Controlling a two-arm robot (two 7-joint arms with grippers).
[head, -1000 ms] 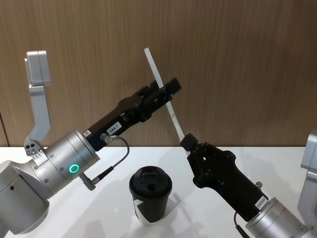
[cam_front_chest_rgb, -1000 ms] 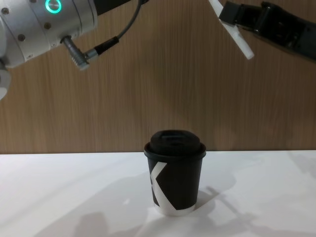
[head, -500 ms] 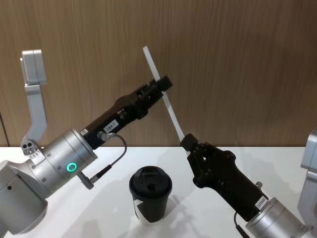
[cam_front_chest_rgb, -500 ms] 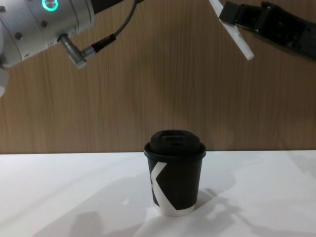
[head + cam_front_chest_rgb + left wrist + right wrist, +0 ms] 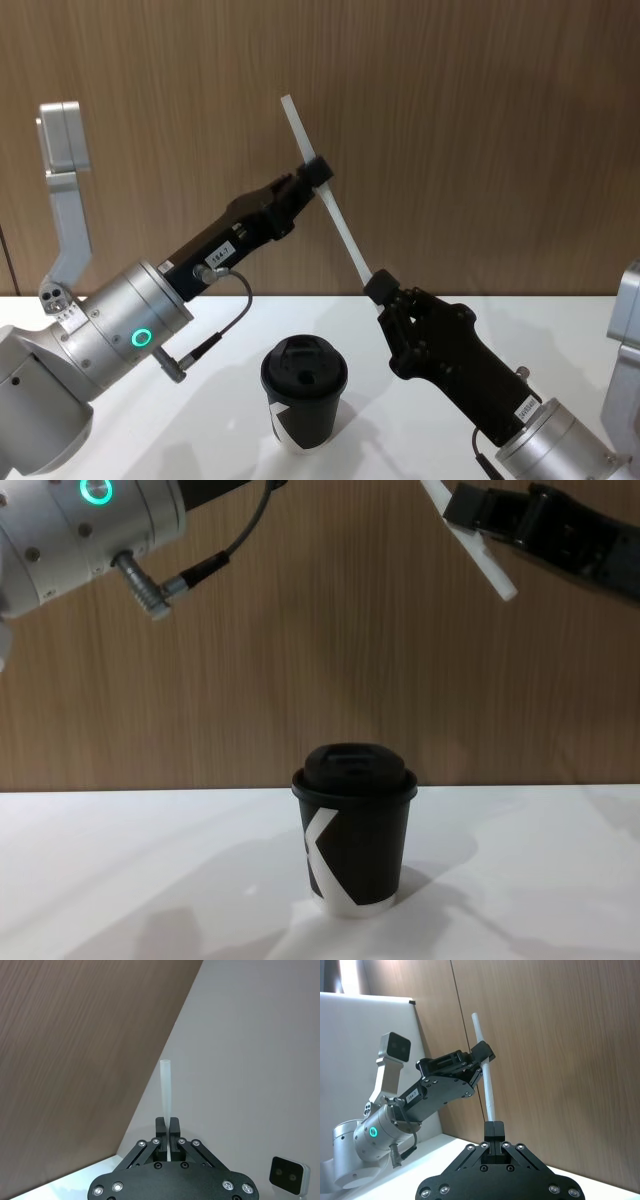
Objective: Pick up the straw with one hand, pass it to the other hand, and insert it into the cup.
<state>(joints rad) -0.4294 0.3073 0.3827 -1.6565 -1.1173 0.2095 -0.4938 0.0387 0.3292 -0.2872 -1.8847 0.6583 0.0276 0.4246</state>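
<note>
The white straw (image 5: 330,200) slants up in the air above the table, its top leaning left. My left gripper (image 5: 317,172), on the silver wrist with the green ring, is shut on the straw's upper part; in the left wrist view its fingers (image 5: 161,1127) pinch the straw (image 5: 165,1087). My right gripper (image 5: 377,287), all black, is shut on the straw's lower end, as the right wrist view shows (image 5: 494,1129). The black cup (image 5: 303,392) with its domed lid stands upright on the table below, between the arms (image 5: 355,830). The straw's bottom tip (image 5: 492,572) pokes out below the right gripper (image 5: 460,510).
The cup stands on a white table (image 5: 200,440) backed by a brown wood wall (image 5: 480,120). The left arm's silver wrist (image 5: 80,520) and its cable hang above the table's left side.
The left gripper's fingers, open around the straw a second ago, have closed on it and slid a little left. The right gripper and the cup have not moved.
</note>
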